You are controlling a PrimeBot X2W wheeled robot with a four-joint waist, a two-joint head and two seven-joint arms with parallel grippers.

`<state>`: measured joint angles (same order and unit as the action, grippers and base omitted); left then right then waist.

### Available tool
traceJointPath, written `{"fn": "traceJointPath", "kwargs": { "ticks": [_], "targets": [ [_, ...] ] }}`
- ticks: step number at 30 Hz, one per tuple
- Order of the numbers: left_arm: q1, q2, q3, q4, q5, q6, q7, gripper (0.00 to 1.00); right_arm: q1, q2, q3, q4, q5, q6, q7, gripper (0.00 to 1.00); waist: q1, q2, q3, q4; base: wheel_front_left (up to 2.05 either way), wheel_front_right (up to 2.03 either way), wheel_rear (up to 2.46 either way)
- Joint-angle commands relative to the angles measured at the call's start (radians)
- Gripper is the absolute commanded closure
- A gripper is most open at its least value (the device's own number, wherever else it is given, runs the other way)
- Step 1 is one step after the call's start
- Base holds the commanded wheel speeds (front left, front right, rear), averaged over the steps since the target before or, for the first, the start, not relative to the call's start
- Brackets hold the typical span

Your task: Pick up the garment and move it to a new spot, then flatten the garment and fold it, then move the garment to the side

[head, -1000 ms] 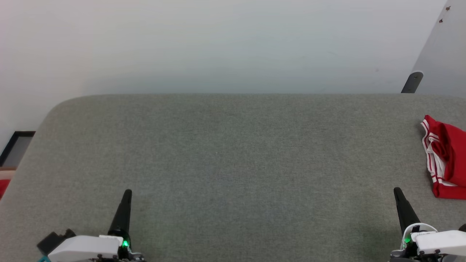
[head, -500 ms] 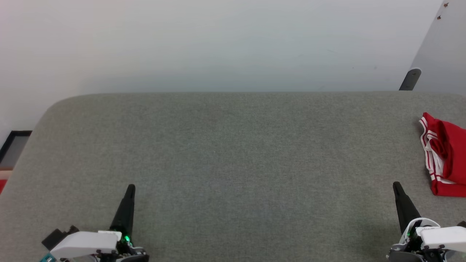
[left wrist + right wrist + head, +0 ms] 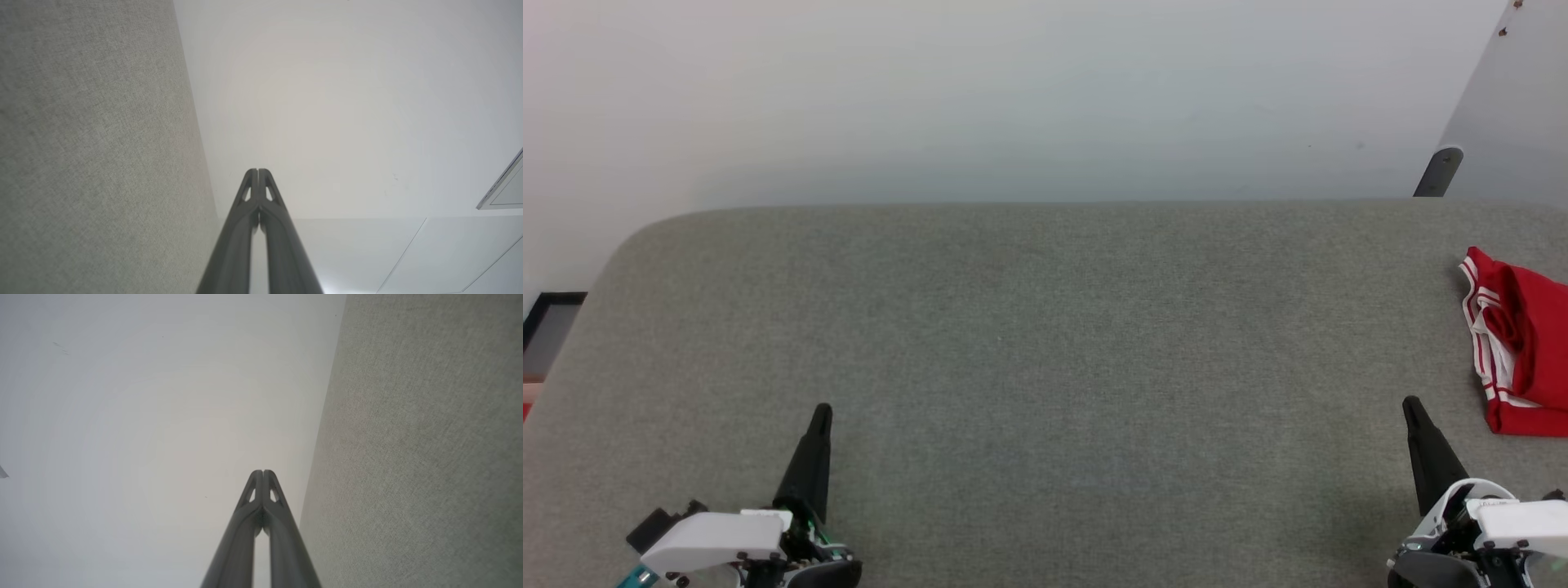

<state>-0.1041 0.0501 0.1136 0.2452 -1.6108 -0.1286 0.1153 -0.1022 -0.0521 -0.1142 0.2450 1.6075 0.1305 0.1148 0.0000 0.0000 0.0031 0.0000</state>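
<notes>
garment (image 3: 1523, 355): red, white-red striped trim | table (image 3: 1045, 327): grey | wall (image 3: 1013, 90): white

left pincer (image 3: 822, 411): closed, empty | right pincer (image 3: 1409, 403): closed, empty

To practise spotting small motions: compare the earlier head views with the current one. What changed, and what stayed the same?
Both arms eased forward slightly: the left end effector and right end effector reach a little farther over the grey table. The whole view shifted too, so the camera moved. Nothing was grasped or released; both stay shut and empty, and the red garment stays folded at the table's right.
</notes>
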Motion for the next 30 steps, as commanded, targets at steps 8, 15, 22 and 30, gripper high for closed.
{"fn": "traceJointPath", "kwargs": {
  "ticks": [8, 15, 22, 30],
  "targets": [
    [-0.011, -0.001, 0.003, 0.002, -0.002, -0.004, 0.003, 1.0, -0.009, 0.004, -0.001, 0.0, 0.007, 0.0, 0.003, 1.0, 0.0, 0.0, 0.0, 0.0, 0.0, 0.0, 0.0],
    [-0.011, -0.001, 0.003, 0.002, -0.002, -0.004, 0.003, 1.0, -0.009, 0.004, -0.001, 0.0, 0.007, 0.0, 0.003, 1.0, 0.0, 0.0, 0.0, 0.0, 0.0, 0.0, 0.0],
    [-0.011, -0.001, 0.003, 0.002, -0.002, -0.004, 0.003, 1.0, -0.009, 0.004, 0.0, 0.0, 0.007, 0.0, 0.002, 1.0, 0.0, 0.0, 0.0, 0.0, 0.0, 0.0, 0.0],
    [-0.011, -0.001, 0.003, 0.001, -0.002, -0.004, 0.003, 1.0, -0.009, 0.004, 0.0, 0.0, 0.007, 0.0, 0.002, 1.0, 0.0, 0.0, 0.0, 0.0, 0.0, 0.0, 0.0]
  ]
}}
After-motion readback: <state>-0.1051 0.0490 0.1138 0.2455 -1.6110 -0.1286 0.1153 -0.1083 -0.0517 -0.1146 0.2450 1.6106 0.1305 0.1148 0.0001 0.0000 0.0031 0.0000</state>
